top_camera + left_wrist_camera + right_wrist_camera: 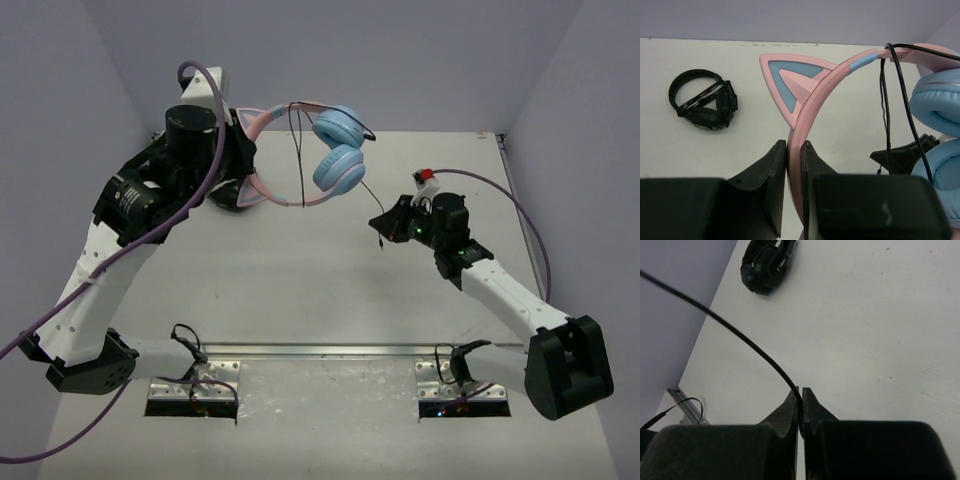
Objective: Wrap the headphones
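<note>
The headphones [338,150], with a pink headband, cat ears and light-blue earcups, hang in the air over the far middle of the table. My left gripper [243,185] is shut on the pink headband [799,131] just below a cat ear [790,82]. The earcups [939,112] fill the right of the left wrist view. The thin black cable [298,160] is draped over the headband and runs down from the earcups. My right gripper [385,222] is shut on the cable [740,337], which is pinched between its fingertips [800,400], to the right of and below the earcups.
All-black headphones [702,100] lie on the table on the left side and also show in the right wrist view [765,265]. A metal rail [330,350] runs along the near edge. Purple walls close the back and sides.
</note>
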Tool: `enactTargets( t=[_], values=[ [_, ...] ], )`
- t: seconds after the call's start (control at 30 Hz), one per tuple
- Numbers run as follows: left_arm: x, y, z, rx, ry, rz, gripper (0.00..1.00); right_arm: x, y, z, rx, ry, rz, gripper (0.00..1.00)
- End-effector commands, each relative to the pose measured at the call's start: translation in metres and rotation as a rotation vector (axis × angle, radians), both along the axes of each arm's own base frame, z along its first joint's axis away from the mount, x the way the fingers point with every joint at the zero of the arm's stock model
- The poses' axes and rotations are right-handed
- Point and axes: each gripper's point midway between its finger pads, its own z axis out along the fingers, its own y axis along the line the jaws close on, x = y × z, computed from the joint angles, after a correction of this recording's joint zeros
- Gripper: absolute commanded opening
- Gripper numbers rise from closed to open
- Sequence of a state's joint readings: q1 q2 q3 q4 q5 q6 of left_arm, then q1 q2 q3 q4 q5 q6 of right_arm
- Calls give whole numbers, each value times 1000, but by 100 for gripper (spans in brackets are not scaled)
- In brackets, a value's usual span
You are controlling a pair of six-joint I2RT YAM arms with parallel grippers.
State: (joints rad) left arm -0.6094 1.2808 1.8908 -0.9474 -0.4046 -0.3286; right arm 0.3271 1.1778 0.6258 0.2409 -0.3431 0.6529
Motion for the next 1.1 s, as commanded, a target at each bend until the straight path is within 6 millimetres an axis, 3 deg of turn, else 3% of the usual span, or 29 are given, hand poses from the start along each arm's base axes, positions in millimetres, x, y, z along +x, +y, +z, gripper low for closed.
enactTargets(
  t=[0.0, 0.17, 0.33, 0.5, 0.6, 0.8, 1.03, 1.07],
  values=[
    [-9, -2, 38, -98, -115, -27, 0, 15, -16, 25, -17, -69, -35, 1],
    [-14, 2, 30, -72, -95, -31, 0, 27, -34, 34, -22, -79, -53, 1],
    [-18, 3, 46, -138, -156, -28, 0, 26, -21, 38, 2, -78, 33, 1],
    [-12, 9, 75, -247, -237, 37, 0, 3, 9, 29, 42, -30, 153, 1],
    [-1, 19, 82, -283, -268, 135, 0, -13, 31, 29, -1, -54, 200, 1],
    [35, 61, 83, -227, -278, 431, 0, -40, 51, 37, 4, -63, 223, 1],
    [83, 78, 55, -151, -254, 537, 0, -72, 75, 62, -53, -79, 331, 1],
    [87, 79, 51, -145, -251, 548, 1, -76, 82, 74, -51, -100, 356, 1]
  ],
)
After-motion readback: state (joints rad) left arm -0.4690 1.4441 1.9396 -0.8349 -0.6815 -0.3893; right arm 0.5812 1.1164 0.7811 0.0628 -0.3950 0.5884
